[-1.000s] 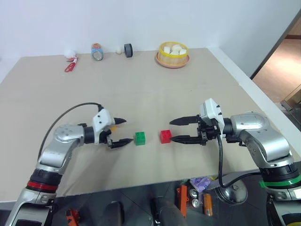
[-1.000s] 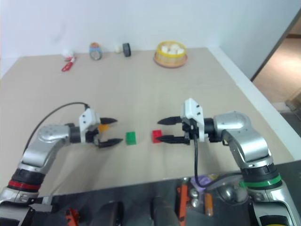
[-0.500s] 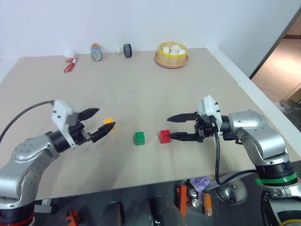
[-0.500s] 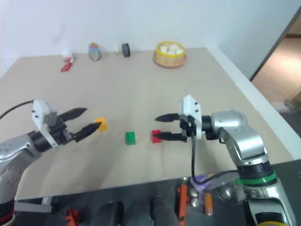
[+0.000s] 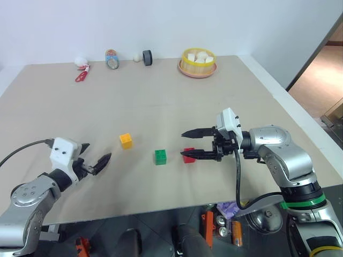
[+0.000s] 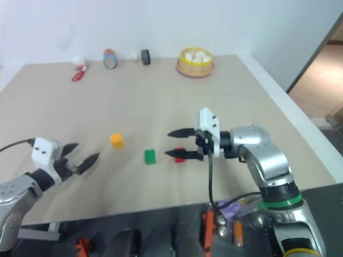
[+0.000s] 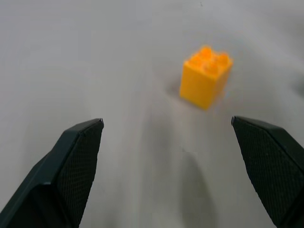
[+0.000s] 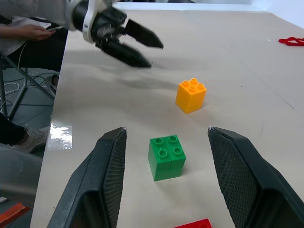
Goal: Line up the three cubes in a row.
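Note:
Three cubes stand on the tan table in a loose row: yellow-orange [image 5: 126, 140], green [image 5: 160, 156] and red [image 5: 188, 155]. The yellow one sits a little farther back than the other two. My left gripper [image 5: 97, 153] hovers open near the table's front left, well short of the yellow cube [image 7: 205, 76], which lies ahead of its spread fingertips. My right gripper [image 5: 186, 144] is open and points left, its fingers well above the table, the front one passing over the red cube [image 8: 192, 224]. The green cube [image 8: 166, 156] lies just beyond its tips.
At the back edge stand a yellow basket [image 5: 188, 67] with white lumps, a black tape roll [image 5: 147, 57], a small can [image 5: 111, 59] and red scissors [image 5: 81, 75]. The table's right edge [image 5: 300, 126] drops to the floor. A person's hand [image 8: 33, 31] rests beyond the table's left side.
My left gripper has pulled back to the left and toward the front edge, leaving the yellow cube standing uncovered. My right gripper has crept slightly left above the red cube.

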Available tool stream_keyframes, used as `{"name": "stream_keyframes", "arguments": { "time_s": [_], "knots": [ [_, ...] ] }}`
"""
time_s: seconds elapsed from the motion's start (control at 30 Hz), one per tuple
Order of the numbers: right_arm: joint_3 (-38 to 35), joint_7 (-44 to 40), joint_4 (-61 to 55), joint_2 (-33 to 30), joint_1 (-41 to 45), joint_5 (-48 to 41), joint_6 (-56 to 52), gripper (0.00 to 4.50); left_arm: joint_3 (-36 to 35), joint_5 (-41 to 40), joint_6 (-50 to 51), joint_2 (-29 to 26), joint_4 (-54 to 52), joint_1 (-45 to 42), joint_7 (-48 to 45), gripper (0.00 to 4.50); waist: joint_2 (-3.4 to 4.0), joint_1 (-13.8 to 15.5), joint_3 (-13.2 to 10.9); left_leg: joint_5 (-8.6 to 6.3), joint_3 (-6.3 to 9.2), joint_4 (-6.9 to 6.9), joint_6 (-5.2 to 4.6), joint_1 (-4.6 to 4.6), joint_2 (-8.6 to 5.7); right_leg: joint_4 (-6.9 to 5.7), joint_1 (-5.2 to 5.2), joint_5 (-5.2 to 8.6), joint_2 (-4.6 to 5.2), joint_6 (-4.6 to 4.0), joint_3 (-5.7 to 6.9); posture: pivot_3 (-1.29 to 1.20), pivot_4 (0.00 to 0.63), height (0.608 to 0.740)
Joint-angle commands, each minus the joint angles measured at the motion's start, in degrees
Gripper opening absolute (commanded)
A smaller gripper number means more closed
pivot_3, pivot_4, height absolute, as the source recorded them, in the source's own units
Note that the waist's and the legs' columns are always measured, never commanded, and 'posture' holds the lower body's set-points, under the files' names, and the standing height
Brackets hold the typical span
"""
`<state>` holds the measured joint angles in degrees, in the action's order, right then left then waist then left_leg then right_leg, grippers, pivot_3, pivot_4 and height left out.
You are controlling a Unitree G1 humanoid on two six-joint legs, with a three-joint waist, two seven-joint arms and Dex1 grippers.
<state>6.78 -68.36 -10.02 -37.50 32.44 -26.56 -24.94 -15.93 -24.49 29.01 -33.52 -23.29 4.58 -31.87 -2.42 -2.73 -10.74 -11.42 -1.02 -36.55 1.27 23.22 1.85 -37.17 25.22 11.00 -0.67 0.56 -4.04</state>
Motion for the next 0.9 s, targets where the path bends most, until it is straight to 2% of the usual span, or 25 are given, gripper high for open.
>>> {"name": "stream_keyframes", "arguments": {
  "time_s": [0.03,0.17,0.47,0.9],
  "knots": [
    [-0.94,0.65,-3.10,-0.33,0.16,-0.72,-0.26,2.79,3.71,3.67,-7.25,-2.89,5.57,-2.50,-6.05,4.46,0.00,0.02,0.00,0.00,0.00,0.00,0.00,0.01,0.01,0.00,0.01,0.00,0.00,0.00,0.00,0.00,0.150,0.740],
    [-1.06,1.33,-3.75,-0.39,-0.09,-0.77,-0.66,2.79,6.83,5.48,-10.67,-4.43,13.59,-8.40,-10.41,4.46,0.00,0.04,0.00,0.00,-0.01,0.01,0.00,0.05,0.02,0.00,0.04,0.01,-0.01,-0.01,0.02,0.00,0.150,0.740],
    [-1.60,2.79,-5.70,-0.73,-1.07,-1.35,-1.83,2.79,10.73,7.57,-14.48,-3.01,28.04,-20.68,-14.70,4.46,0.00,-0.01,0.00,-0.02,-0.03,0.05,0.00,0.10,0.02,0.01,0.07,-0.10,0.01,0.17,0.01,0.00,0.150,0.740],
    [-2.63,3.72,-6.38,-1.49,-1.37,-1.86,-2.66,2.79,14.46,7.68,-13.70,-0.84,36.72,-28.14,-20.49,4.46,-0.01,0.02,0.00,-0.01,-0.02,0.05,-0.01,0.11,0.02,0.01,0.06,-0.13,0.00,0.23,0.03,0.00,0.150,0.740]
  ]
}}
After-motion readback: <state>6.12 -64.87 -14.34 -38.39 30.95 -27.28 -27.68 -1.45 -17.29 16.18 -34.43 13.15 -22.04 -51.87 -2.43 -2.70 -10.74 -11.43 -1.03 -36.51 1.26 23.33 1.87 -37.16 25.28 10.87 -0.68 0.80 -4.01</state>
